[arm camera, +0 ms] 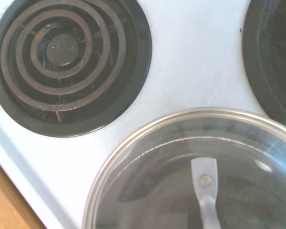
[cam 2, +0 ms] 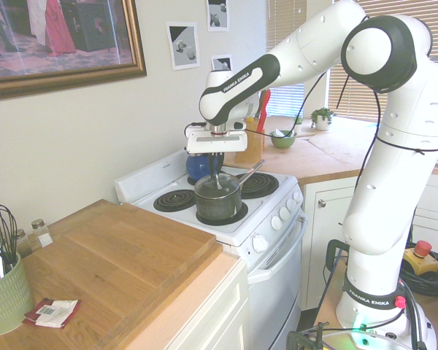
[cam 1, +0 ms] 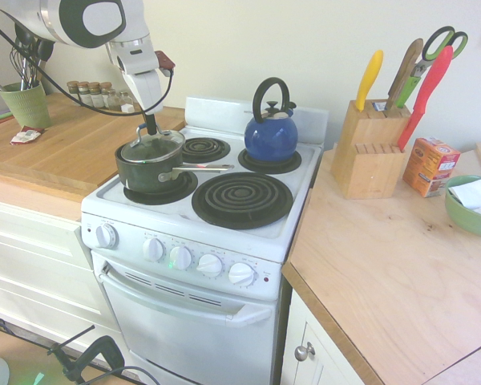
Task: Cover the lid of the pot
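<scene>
Blue kettle on the stove's rear burner, spice jars on the wooden counter — neither touches the pot, which sits on a front burner, its long handle lying level toward the large coil. Gripper fingers pinch the lid from above, tilted over the pot's mouth. Wrist view shows the lid's rim.

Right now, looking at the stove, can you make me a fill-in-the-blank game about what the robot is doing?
1. The gripper is shut on the glass ____, held tilted just above the pot.
2. The kettle on the back burner is colored ____.
3. The pot's long silver handle points toward the big ____ burner.
4. The knife block stands on the ____ beside the stove.

Missing words: lid; blue; front; counter
</scene>
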{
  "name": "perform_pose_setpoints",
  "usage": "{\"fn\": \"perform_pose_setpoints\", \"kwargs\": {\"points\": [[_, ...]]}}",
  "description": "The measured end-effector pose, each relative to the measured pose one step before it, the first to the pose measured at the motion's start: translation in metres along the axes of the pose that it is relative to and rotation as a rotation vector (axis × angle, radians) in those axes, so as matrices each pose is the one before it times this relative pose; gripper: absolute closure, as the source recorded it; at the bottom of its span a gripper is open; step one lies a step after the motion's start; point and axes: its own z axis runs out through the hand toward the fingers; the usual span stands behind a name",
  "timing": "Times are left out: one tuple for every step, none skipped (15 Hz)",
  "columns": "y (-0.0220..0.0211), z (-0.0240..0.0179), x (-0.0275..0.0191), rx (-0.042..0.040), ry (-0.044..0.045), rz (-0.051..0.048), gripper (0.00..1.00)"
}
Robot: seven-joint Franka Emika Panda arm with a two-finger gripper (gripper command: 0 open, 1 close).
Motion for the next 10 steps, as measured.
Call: {"fn": "perform_pose_setpoints", "kwargs": {"points": [[0.0007,-0.0051,-0.00186,0.00639,0.00038,-0.00332,1.0],[0.00093,-0.00412,-0.00208,0.00345,-0.00028,-0.00355,1.0],[0.0016,-0.00127,-0.00186,-0.0005,-0.00091,-0.00275,1.0],[0.00172,0.00186,-0.00082,-0.00475,-0.00137,-0.00074,1.0],[0.0021,0.00369,-0.00041,-0.00794,-0.00187,-0.00005,1.0],[0.00158,0.00321,-0.00019,-0.0041,-0.00082,0.00035,1.0],[0.00112,0.00241,-0.00007,-0.00061,0.00023,0.00024,1.0],[0.00037,0.00114,0.0,0.00072,0.00044,0.00007,1.0],[-0.0004,0.0004,0.00013,0.00221,0.00077,0.00005,1.0],[-0.00032,0.00029,0.00011,0.0015,0.00054,0.00005,1.0]]}}
